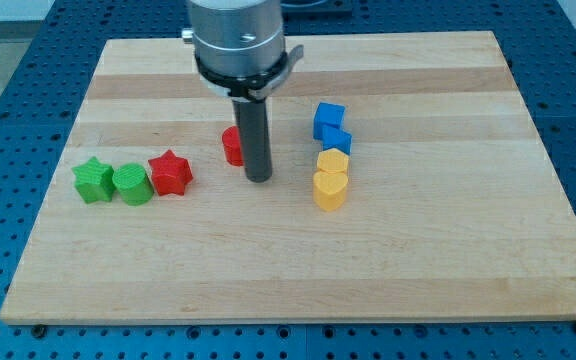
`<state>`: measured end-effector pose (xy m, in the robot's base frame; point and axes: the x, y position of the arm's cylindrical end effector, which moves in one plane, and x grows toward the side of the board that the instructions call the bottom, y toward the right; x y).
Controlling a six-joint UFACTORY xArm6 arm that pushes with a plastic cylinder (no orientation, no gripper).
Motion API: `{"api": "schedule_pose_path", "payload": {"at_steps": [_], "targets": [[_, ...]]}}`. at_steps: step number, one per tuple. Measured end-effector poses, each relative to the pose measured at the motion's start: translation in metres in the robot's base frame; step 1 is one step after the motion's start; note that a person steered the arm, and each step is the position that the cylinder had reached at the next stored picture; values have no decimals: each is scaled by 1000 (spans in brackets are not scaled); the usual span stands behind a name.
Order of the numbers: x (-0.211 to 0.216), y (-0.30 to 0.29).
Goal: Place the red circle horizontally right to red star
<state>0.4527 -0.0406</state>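
A: Where does the red circle (pixel 232 146) sit right now?

B: Up at about two o'clock from the red star (pixel 170 172), near it but clearly apart, and higher up the board (pixel 448 270). Most of it hides behind the rod; only its left part shows.

A: And my tip (pixel 258 179)?

B: At roughly four o'clock from the circle, just beside it on the view's right and a little lower. Whether it touches I cannot tell, since the rod covers that edge.

A: Any hand state to report?

B: No hand at all, nothing that opens or clenches. The rod holds nothing; it can only shove.

A: Why stand there?

B: My guess: the circle needs to come down level with the star, so the tip would be better off at the circle's twelve o'clock side.

A: The neighbours?

B: A green star (pixel 92 181) and green cylinder (pixel 132 185) line up at the red star's nine o'clock. A blue cube, a blue triangle and two yellow blocks (pixel 331 178) stack in a column at three o'clock of the tip, well clear
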Motion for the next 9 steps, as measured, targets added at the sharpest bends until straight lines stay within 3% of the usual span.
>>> {"api": "schedule_pose_path", "payload": {"at_steps": [2,3,5,7,8,9], "targets": [[-100,21],[-127,-2],[-78,-54],[-21,-62],[-39,-62],[-84,-59]]}}
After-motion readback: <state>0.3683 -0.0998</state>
